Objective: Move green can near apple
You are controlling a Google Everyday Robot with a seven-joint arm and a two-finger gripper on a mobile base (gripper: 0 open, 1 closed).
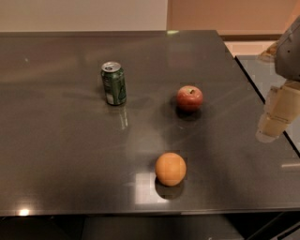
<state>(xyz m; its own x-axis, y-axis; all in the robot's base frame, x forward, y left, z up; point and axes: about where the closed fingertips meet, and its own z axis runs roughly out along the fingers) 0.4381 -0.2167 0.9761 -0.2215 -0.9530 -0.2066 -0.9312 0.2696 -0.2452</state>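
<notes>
The dark, glossy bench (pixel 56 154) fills nearly all of what I see. Its far edge runs below a pale wall (pixel 84 14), and its near edge crosses the bottom of the view. To its right, past a thin gap, lies a second shiny surface (pixel 262 70). My gripper (pixel 274 119) hangs at the right edge of the view, pale cream below the grey of my arm (pixel 290 51). It points downward above the right rim of the bench. It is well apart from everything standing on the bench and none of those things is in it, and it is fully open. The green can (pixel 114 83) stands upright on the bench, left of the middle and toward the far side. Its silver top shows, a pale patch marks its lower side, and a faint reflection trails toward me on the bench. The orange (pixel 170 168) rests nearest to me, just right of the middle, beside a bright square of reflected light. The apple (pixel 189 98), red with its stem dimple up, sits to the right of the green can. It is a little nearer to me than the can and well apart from it, and it is farther back than the orange and slightly to its right.
</notes>
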